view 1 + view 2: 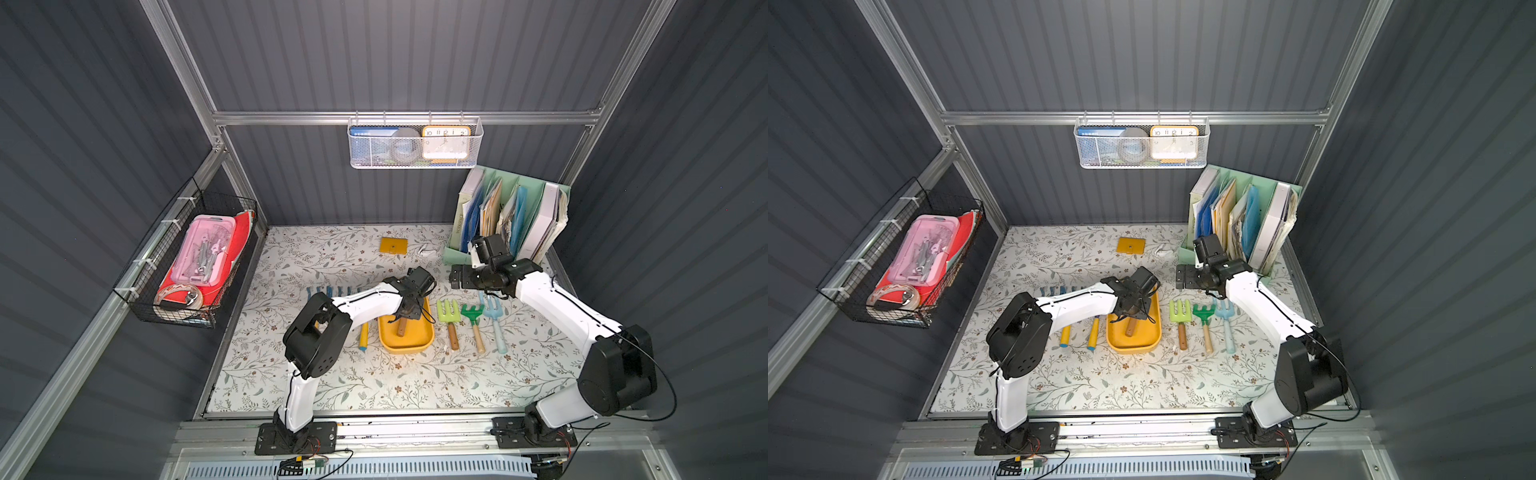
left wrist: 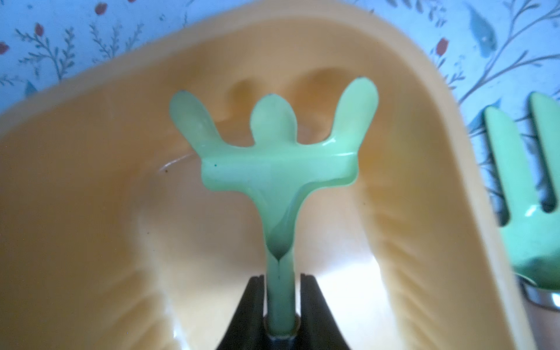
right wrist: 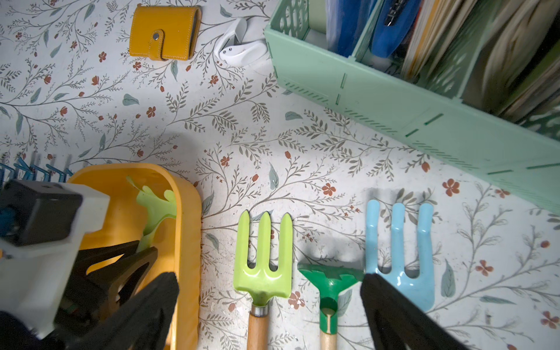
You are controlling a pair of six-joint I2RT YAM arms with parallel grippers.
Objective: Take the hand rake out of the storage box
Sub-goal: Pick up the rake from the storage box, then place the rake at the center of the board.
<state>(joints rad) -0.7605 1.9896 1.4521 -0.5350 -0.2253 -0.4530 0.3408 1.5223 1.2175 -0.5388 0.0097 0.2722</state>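
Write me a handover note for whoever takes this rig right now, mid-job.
Left gripper: shut on the thin green neck of the hand rake.
Right gripper: open, empty, hovering near the file organiser.
Hand rake: inside the storage box, its wooden handle over the box floor.
Done: the grasp.
Left: lift the rake clear of the box walls and set it on the table.
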